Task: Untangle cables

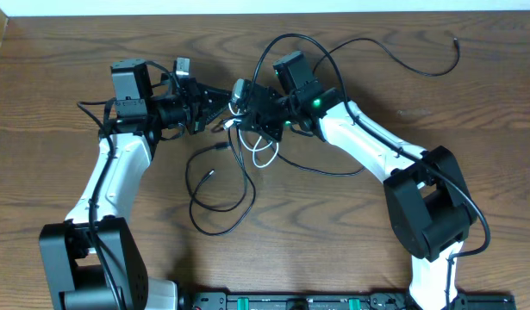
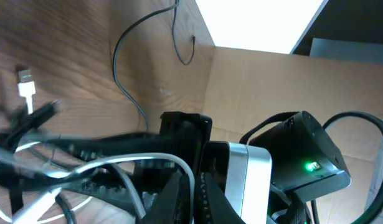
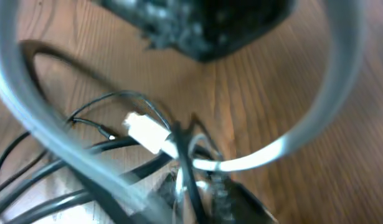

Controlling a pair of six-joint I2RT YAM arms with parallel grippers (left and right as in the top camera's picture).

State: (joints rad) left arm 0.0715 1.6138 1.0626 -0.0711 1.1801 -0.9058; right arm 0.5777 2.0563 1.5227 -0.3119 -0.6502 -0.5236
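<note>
The thin black cord (image 1: 417, 72) and short white cord (image 3: 144, 132) are tangled over the brown wooden table (image 1: 351, 232), near the clenched left gripper (image 1: 215, 110) and the right gripper, whose grip is unreadable, where a hard pull could cinch knots.

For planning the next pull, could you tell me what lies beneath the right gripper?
White cord and black cord emerge from under the right gripper; their crossing beneath it is covered.
</note>
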